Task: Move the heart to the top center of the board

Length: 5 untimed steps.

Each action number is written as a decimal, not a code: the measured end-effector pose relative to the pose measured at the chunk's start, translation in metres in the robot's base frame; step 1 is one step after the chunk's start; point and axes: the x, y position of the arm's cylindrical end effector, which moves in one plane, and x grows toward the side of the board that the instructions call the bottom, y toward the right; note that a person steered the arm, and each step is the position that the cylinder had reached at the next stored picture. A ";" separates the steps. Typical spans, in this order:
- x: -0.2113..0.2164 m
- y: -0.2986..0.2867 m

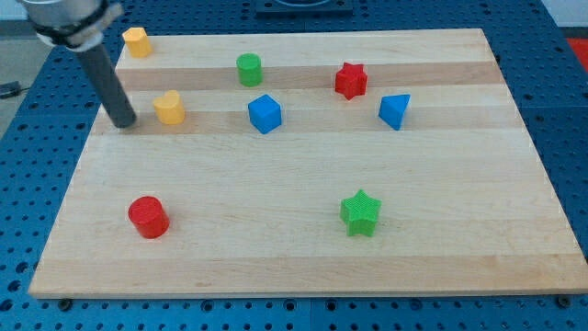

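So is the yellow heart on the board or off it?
On: the yellow heart sits on the wooden board, just right of my tip.

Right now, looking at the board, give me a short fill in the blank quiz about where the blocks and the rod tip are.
1. My tip sits just to the view's left of the ____ heart.
2. The block nearest the view's bottom right is the green ____.
3. Between the green cylinder and the blue triangle along the top rows stands the ____ star.
4. Right of the heart sits the blue ____.

Missing words: yellow; star; red; cube
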 end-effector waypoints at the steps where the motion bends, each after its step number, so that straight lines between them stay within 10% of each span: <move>1: 0.001 0.040; 5: -0.052 0.024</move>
